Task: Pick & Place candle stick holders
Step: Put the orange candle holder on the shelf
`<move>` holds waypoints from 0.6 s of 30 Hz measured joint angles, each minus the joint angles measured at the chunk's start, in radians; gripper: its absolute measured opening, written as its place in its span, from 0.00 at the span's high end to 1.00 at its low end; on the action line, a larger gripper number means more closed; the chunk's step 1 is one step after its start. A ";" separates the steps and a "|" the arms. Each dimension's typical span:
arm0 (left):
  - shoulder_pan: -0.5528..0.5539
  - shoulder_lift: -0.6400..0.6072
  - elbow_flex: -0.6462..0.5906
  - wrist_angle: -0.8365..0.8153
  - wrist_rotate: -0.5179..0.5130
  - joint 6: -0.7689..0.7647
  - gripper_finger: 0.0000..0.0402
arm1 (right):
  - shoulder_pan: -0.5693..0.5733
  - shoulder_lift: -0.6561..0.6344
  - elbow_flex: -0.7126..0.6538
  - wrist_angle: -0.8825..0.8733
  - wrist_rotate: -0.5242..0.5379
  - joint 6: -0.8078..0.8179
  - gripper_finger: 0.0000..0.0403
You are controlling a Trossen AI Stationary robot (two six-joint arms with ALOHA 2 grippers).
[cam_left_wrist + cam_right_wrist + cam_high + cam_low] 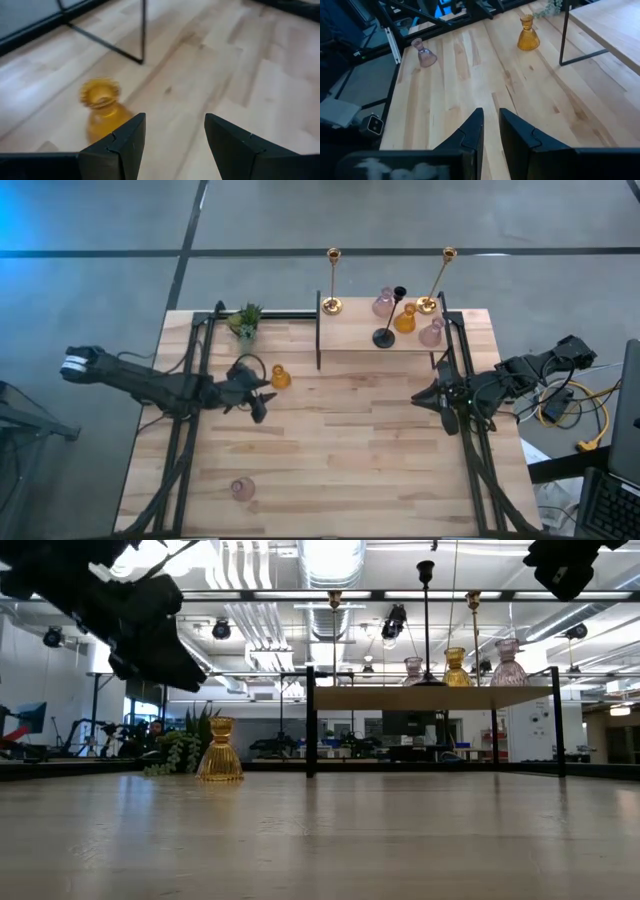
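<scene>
An amber glass holder (280, 377) stands upright on its base on the table, left of the raised shelf (350, 340). My left gripper (258, 398) is open just to its near left and above the table. In the left wrist view the holder (102, 107) is beside one finger, outside the gap. A pink glass holder (242, 489) stands near the table's front left. On the shelf stand two tall gold holders (332, 280), (440, 280), a black stemmed one (388, 320), an amber one (405, 318) and two pink ones (383, 302), (431, 332). My right gripper (428, 398) is shut and empty at the table's right.
A small green plant (245, 320) stands at the far left corner. The shelf's black legs (318, 345) stand on the table right of the amber holder. Black frame rails (185, 430) run along both sides. Bare wood lies in the middle (350, 450).
</scene>
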 joint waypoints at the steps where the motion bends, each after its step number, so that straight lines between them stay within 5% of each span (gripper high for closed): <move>1: 0.000 0.000 -0.008 0.002 -0.020 -0.002 0.48 | 0.000 0.000 0.000 0.000 0.000 0.000 0.87; 18: -0.001 0.124 -0.254 0.470 -0.207 -0.015 0.48 | 0.000 0.000 -0.016 0.049 0.004 -0.076 0.87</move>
